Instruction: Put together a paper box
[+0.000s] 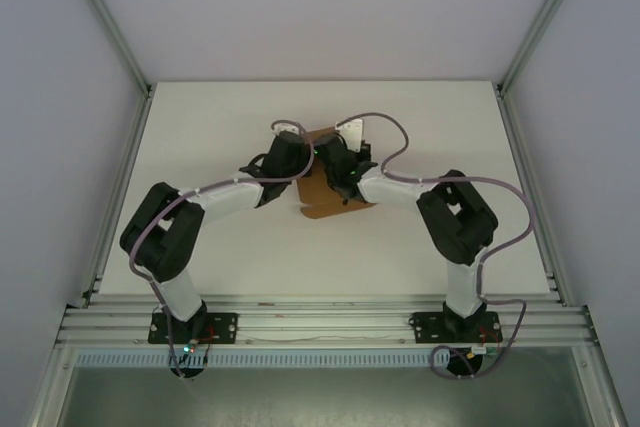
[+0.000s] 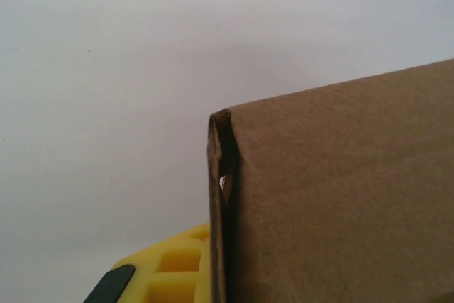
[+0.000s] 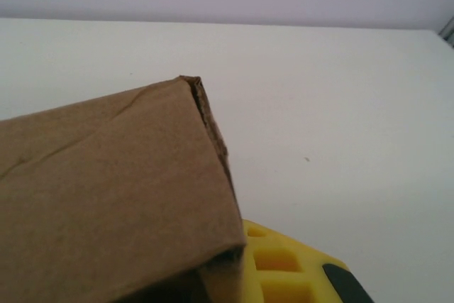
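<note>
I see the paper box (image 1: 332, 203) mid-desk (image 1: 220, 127), open surface on every side; left end effector (image 1: 292, 150) and right end effector (image 1: 336, 160) both clamp its cardboard edges.

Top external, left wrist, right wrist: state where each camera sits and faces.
Top external: above and behind, looking down at white table, left arm, right arm, brown cardboard paper box.
Left wrist: on left arm, facing box beside left gripper's yellow finger.
Right wrist: on right arm, facing box beside right gripper's yellow finger.
Shared: the box.
</note>
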`<action>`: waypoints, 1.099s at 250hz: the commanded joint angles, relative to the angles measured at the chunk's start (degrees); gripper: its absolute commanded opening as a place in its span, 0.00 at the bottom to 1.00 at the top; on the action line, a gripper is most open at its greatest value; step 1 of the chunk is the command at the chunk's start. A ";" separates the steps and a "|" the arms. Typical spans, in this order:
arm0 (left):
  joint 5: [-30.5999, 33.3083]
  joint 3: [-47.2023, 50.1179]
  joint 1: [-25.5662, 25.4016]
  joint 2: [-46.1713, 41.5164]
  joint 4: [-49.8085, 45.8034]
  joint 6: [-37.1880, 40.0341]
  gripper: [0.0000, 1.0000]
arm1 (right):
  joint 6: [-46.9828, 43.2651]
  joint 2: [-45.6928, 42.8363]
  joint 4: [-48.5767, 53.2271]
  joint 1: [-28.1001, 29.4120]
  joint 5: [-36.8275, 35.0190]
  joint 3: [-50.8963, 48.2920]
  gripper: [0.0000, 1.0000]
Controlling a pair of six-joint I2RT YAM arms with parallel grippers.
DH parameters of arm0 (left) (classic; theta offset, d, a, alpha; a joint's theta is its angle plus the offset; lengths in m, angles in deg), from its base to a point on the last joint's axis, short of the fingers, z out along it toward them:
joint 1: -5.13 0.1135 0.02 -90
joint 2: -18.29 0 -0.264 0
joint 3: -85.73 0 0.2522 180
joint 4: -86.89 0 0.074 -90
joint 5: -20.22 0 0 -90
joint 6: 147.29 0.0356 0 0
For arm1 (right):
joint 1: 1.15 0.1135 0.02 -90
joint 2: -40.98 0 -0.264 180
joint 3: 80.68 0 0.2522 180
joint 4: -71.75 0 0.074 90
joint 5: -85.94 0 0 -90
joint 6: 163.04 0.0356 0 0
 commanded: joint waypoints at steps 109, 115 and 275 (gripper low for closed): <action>0.55 -0.65 1.21 -1.61 -4.43 -1.91 0.00 | -19.23 -8.02 -18.57 -3.90 16.54 -14.48 0.26; 0.47 -0.85 1.22 -1.59 -4.72 -1.77 0.00 | -18.99 -8.97 -18.88 -3.93 18.41 -15.13 0.31; -2.23 -2.22 1.21 -2.70 -7.97 4.50 0.00 | -8.41 -29.15 -12.87 -8.58 39.48 -24.69 1.00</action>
